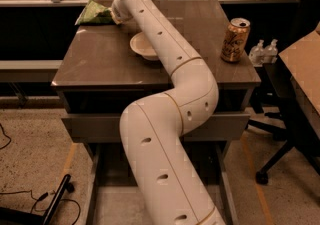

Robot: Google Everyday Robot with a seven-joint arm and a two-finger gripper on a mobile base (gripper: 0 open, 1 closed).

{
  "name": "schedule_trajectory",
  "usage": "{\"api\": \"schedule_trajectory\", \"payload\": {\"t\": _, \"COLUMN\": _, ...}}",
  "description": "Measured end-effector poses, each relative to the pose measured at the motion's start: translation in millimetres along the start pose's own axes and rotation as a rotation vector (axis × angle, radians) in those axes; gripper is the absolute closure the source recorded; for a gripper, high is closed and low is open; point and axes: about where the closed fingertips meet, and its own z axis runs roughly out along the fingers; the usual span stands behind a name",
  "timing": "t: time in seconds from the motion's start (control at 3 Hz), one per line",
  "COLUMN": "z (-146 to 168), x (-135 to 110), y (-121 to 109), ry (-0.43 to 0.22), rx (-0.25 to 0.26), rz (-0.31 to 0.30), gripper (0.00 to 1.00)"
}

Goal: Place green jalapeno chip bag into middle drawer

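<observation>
The green jalapeno chip bag lies at the far left corner of the grey cabinet top. My gripper is at the end of the white arm, low over the top and right against the bag's right edge. The wrist hides where it meets the bag. A grey drawer front shows below the top, standing out a little toward me, and the arm crosses in front of it.
A white bowl sits mid-top, partly behind the arm. An orange drink can stands at the right edge. Two small clear bottles stand on a ledge to the right. A table and chair base are at right.
</observation>
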Motion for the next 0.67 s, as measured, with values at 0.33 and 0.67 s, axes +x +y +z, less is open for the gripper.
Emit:
{"api": "schedule_trajectory", "payload": {"t": 0.33, "z": -30.0, "x": -7.7, "y": -13.3, "ry": -0.028, "rx": -0.013, "rz": -0.008, "gripper": 1.0}}
{"api": "schedule_trajectory", "payload": {"t": 0.67, "z": -86.6, "x": -12.2, "y": -42.7, "ry": -0.023, "rx": 0.017, "rz": -0.041, "gripper": 1.0}}
